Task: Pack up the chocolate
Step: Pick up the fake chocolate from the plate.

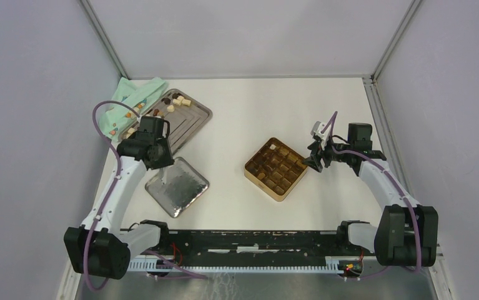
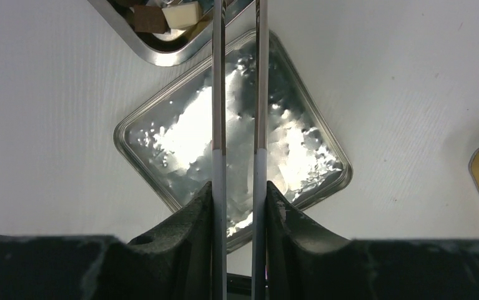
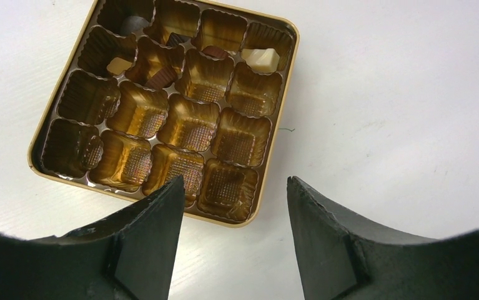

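the left gripper (image 2: pixel 240 190) is pinched on a pair of long thin metal tweezers (image 2: pixel 219 94), whose blades stand slightly apart above the shiny square metal tray (image 2: pixel 180 137) and run on over the rim of the oblong ribbed steel tray (image 1: pixel 193 122). most of the small brown and cream chocolate pieces (image 1: pixel 177 101) lie there, beside the mint-green bag (image 1: pixel 140 92). a few pieces sit in the far cells of the gold square tin (image 3: pixel 190 122). the right gripper (image 3: pixel 235 179) hangs spread and empty over the tin's near edge.
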`<action>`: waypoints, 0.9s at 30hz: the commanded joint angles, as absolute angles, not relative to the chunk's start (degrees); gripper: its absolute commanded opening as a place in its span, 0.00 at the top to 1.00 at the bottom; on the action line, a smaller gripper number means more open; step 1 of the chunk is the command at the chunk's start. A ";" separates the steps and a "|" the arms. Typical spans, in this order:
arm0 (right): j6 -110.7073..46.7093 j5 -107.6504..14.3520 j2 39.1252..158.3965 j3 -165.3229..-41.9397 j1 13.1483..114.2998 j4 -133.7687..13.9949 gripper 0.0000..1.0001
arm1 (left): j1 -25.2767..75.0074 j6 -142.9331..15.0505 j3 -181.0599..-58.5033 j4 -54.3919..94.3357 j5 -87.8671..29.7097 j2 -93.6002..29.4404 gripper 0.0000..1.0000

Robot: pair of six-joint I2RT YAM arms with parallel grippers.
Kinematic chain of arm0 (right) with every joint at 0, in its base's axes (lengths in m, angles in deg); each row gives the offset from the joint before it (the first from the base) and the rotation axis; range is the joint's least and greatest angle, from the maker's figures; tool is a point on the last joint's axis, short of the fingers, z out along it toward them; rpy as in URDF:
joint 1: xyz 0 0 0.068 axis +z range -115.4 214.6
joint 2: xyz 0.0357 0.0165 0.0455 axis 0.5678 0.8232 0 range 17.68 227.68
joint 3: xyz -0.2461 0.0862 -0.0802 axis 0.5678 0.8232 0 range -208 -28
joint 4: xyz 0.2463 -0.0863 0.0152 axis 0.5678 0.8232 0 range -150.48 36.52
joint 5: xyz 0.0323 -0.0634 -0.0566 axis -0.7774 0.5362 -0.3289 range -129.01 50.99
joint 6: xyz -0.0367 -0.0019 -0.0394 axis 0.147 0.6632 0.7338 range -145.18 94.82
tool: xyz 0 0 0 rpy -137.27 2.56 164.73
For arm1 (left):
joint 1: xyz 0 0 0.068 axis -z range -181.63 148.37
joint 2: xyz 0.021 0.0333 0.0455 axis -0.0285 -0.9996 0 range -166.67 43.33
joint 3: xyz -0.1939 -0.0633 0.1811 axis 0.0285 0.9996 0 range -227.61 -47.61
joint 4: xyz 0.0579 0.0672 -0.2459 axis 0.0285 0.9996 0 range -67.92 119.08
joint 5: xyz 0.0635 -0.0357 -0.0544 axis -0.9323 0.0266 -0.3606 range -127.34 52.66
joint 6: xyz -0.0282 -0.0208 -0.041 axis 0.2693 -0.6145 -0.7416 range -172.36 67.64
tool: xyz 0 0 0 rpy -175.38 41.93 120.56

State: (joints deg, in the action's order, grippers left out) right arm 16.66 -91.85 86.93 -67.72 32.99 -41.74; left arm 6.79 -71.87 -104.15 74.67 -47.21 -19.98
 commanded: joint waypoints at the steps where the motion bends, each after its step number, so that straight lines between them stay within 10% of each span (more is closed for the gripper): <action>1: 16.67 -94.11 84.97 -68.43 33.34 -41.96 0.33 | 4.53 -75.45 -105.97 75.93 -47.50 -20.86 0.63; 27: 17.09 -94.74 84.04 -68.25 33.81 -41.80 0.33 | 2.85 -75.84 -106.06 80.02 -51.72 -24.75 0.58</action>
